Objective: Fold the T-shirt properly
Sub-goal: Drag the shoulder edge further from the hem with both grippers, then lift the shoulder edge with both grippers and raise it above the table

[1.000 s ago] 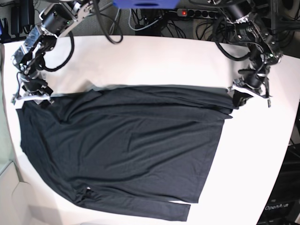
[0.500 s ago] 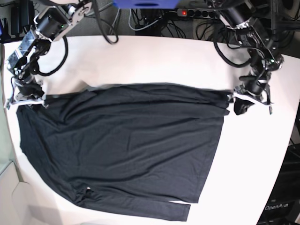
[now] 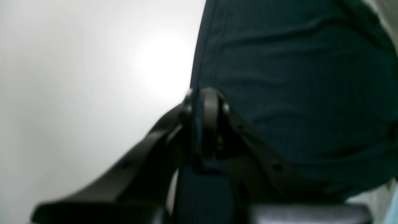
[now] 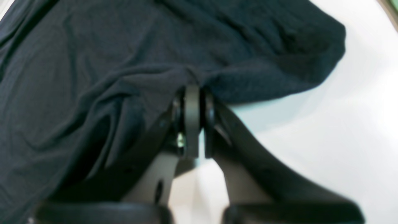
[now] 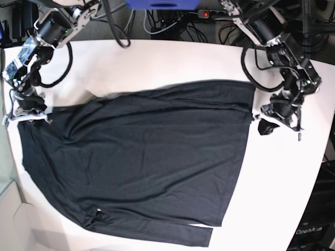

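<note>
Both jaws clamped on the thin black knit long-sleeved T-shirt [image 5: 141, 162], right gripper [image 4: 192, 93] freshly shut at one corner, left gripper [image 3: 206, 96] opposite, cloth now pulled flatter across the white desk [image 5: 172, 63], probably ready for folding.

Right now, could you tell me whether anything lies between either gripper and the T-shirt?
Nothing visible does: the left gripper and the right gripper are each shut directly on an edge of the T-shirt.
</note>
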